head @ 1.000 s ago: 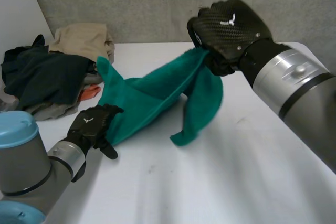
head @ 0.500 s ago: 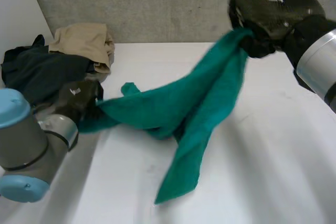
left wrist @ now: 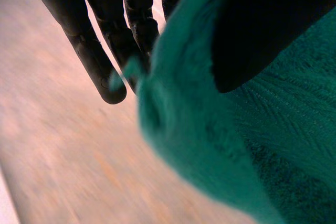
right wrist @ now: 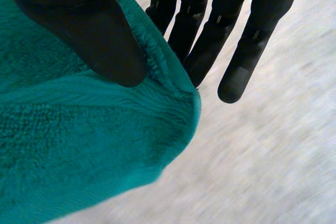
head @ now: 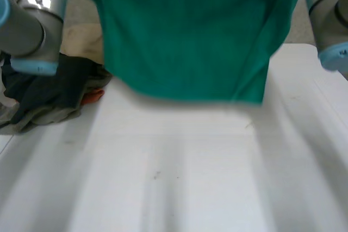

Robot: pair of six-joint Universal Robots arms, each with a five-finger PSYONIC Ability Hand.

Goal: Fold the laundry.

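Green towel [head: 185,42] now aloft, outspread; left hand [left wrist: 100,51], right hand [right wrist: 210,30] pinching corners

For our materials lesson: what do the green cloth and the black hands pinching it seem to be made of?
Green cloth: likely cotton terry towelling, matte, judging by its fuzzy looped pile and the flat woven band near the edge. Right hand and left hand: perhaps hard plastic or rubber coating, since they look smooth with a dull sheen.
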